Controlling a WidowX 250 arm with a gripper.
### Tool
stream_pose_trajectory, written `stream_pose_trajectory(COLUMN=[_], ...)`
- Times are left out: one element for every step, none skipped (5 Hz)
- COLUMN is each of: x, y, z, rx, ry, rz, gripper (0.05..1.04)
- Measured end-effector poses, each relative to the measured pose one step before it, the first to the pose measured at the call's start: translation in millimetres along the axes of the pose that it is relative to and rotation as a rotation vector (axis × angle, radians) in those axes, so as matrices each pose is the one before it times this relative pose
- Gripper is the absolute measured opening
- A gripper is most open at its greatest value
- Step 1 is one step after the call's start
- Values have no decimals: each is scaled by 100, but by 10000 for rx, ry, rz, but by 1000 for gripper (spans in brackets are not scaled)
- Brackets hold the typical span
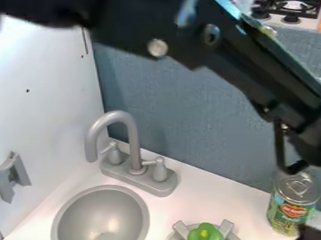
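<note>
Arm point(220, 49) comes in at the top left, crosses the top of the view and angles down to the right edge. Gripper point(315, 148) is at the right edge, just beside the top of the tin can point(292, 206); can't tell if they touch. Pincer state: can't tell whether it's spread or pressed together, partly cut off by the edge. Can is upright on the white counter point(207, 195), lower right, near the blue-grey panel point(190, 115), pull-tab lid up. Left of it, at the bottom edge, a green pepper point(205, 235) sits on a grey burner point(226, 226), partly cut off. Further left: round grey sink point(101, 219), grey tap point(132, 138) with two handles behind it. Grey bracket point(10, 177) on the white side wall point(38, 97). Beyond the panel, top right, a stove point(293, 20) with black knobs point(290, 19).
</note>
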State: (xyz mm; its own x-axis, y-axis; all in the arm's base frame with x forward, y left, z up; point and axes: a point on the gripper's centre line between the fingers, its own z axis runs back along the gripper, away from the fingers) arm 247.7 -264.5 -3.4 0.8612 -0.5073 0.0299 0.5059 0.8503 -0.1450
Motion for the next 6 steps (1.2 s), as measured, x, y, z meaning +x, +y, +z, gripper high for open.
stream_pose_trajectory(x=[988,1370,670,446,72,251], y=[-130,-18,385,215,73,-222], z=[-2005,-1393,-1123,-1094,-1019,-28], rx=[-17,84,247,149,31,-140], ry=[446,305,214,327,335,-143], rz=[-277,-214,-8,-46,7,-40], gripper=[628,628,628,628,628,675])
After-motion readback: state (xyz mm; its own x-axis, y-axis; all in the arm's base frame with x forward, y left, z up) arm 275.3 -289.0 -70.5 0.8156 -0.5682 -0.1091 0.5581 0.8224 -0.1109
